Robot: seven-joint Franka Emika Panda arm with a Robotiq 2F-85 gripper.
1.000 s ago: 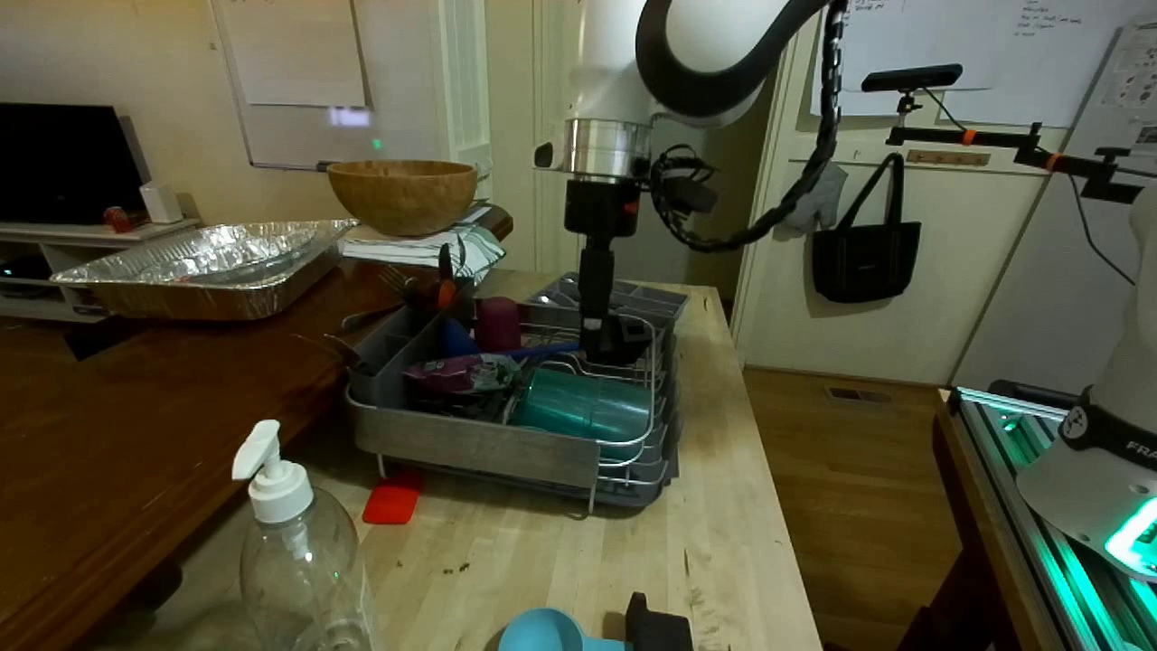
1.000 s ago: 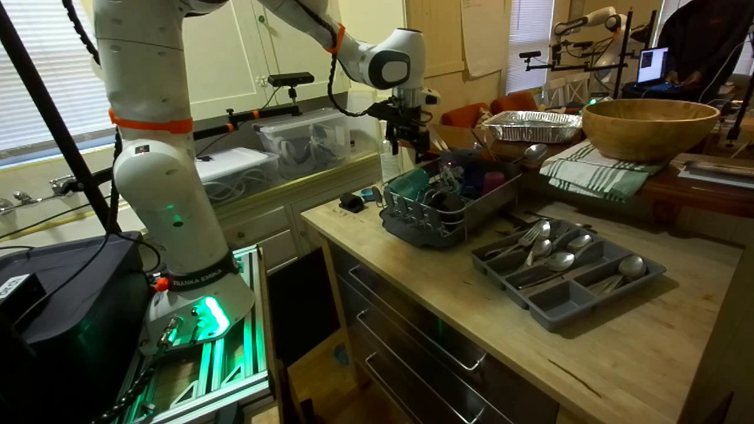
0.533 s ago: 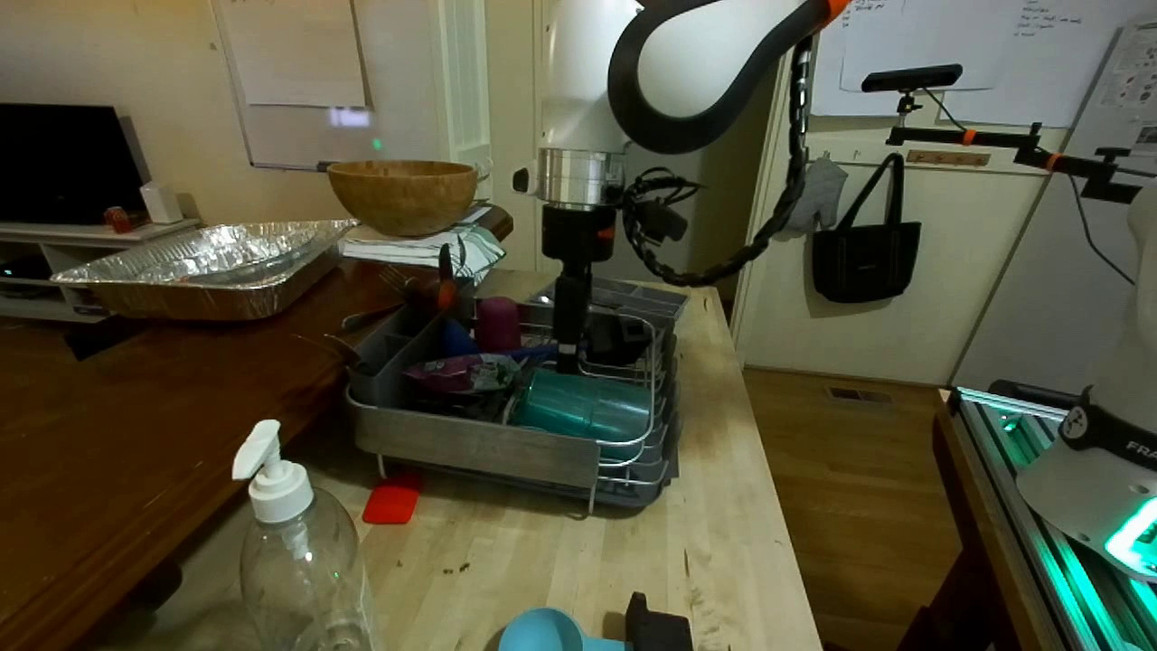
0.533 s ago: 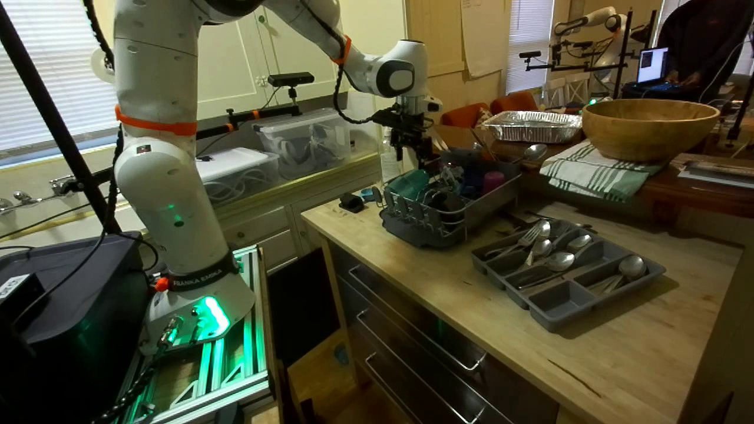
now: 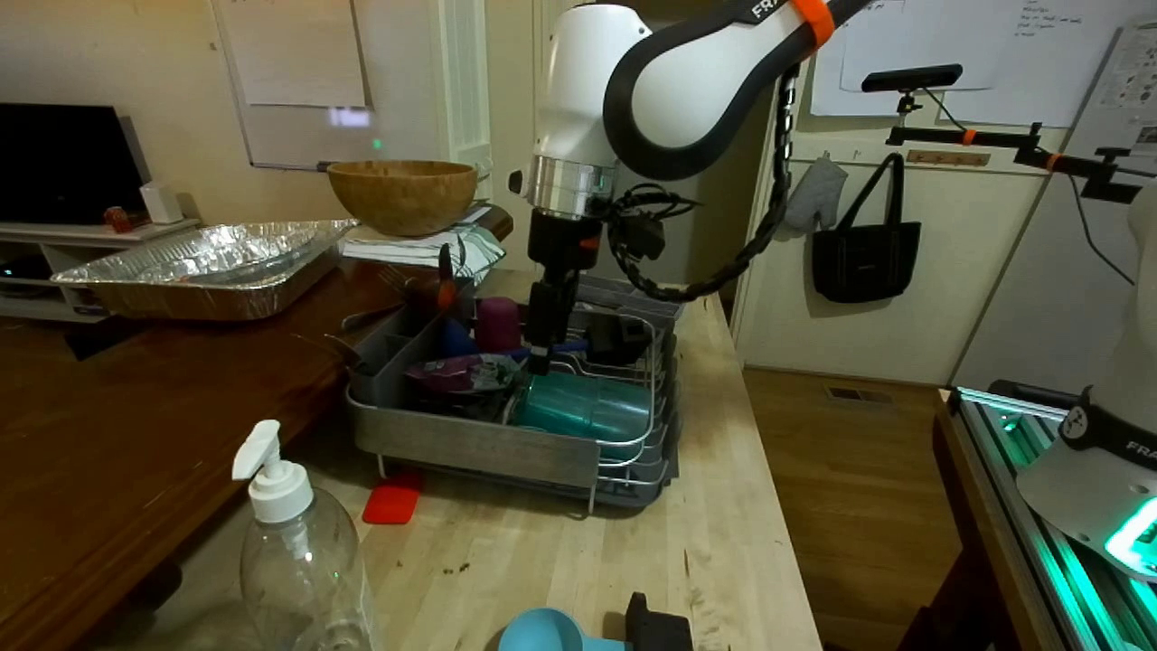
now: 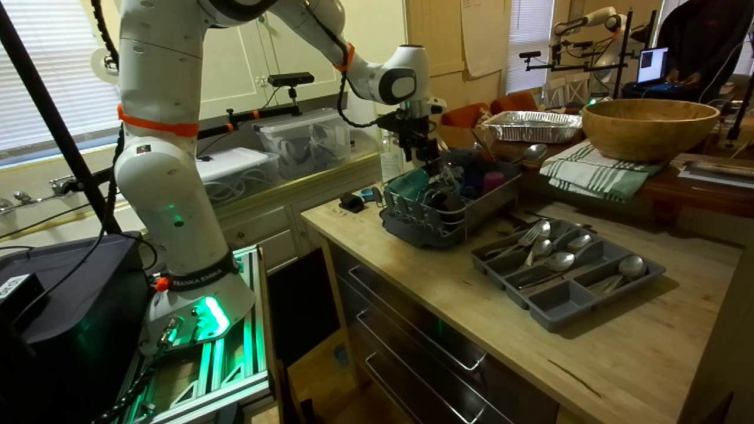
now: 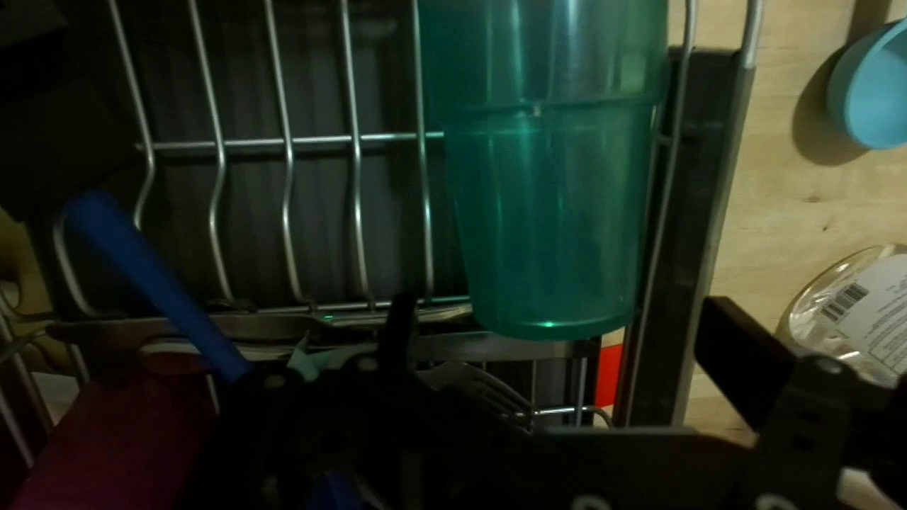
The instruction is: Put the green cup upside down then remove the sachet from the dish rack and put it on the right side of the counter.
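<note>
The teal-green cup [image 5: 587, 407] lies on its side in the dish rack [image 5: 479, 443]; it also shows in the other views [image 6: 408, 185] [image 7: 553, 212]. In the wrist view its narrow closed end points toward my gripper [image 7: 560, 312]. My gripper is open, its fingers [image 7: 400, 333] spread wider than the cup, just beyond its narrow end. In both exterior views the gripper [image 5: 538, 362] [image 6: 421, 159] hangs above the rack, tilted. No contact with the cup is visible. The purple sachet [image 5: 463, 372] lies in the rack beyond the cup's narrow end. The rack stands on the wooden counter [image 5: 506, 570].
A purple cup [image 5: 498, 325], a blue handle [image 7: 156, 276] and cutlery are in the rack. A soap bottle [image 5: 303, 561] and a light-blue scoop [image 5: 542, 630] stand on the counter. A grey cutlery tray [image 6: 559, 303] lies past the rack. A dark table [image 5: 163, 398] adjoins.
My gripper has come down toward the rack and shifted along the cup toward its narrow end and the sachet. The wrist has tilted. The cup and sachet have not visibly moved.
</note>
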